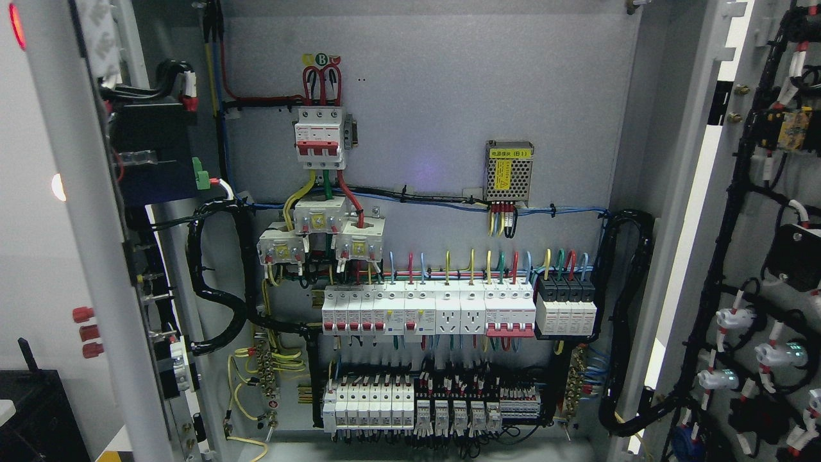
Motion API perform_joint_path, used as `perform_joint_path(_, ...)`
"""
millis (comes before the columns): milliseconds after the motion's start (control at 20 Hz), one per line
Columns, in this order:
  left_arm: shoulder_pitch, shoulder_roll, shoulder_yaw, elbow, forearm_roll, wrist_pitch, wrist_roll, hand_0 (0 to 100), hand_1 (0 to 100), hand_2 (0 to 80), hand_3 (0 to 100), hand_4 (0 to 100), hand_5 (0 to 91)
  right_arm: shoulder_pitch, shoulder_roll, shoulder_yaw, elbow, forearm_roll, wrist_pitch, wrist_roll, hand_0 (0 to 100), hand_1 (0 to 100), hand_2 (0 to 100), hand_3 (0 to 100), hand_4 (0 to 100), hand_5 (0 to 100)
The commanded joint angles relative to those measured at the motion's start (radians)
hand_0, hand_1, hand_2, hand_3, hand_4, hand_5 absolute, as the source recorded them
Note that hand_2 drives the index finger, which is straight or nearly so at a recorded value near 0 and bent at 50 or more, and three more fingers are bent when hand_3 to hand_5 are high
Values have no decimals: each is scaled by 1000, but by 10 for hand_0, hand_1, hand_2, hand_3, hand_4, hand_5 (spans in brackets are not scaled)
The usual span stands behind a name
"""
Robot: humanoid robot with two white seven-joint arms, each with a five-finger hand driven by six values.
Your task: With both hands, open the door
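Doors [83,212] stand swung wide at both sides of cabinet [423,128]; neither hand shows.

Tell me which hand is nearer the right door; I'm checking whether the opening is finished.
Neither can be judged: no robot hand shows in the head view. Both the right door and left door stand swung open.

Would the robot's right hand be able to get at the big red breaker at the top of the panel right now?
Probably yes: both doors stand open and nothing blocks the breaker. But neither hand shows in the head view, so its reach cannot be judged.
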Motion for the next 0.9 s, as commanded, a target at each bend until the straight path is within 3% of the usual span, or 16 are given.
perform_joint_path(0,-1,0,0,22,0,-1,0,120,389,0,0,0,0,-20,58,56,9,5,6,0,120,389,0,0,0,0)
perform_joint_path(451,-1,0,0,23,2,-1,-1,120,389,0,0,0,0,-66,104,71,80,56,9,0,120,389,0,0,0,0)
perform_joint_path(851,-1,0,-2,22,0,-1,-1,120,389,0,0,0,0,-85,106,74,104,67,9,0,120,389,0,0,0,0)
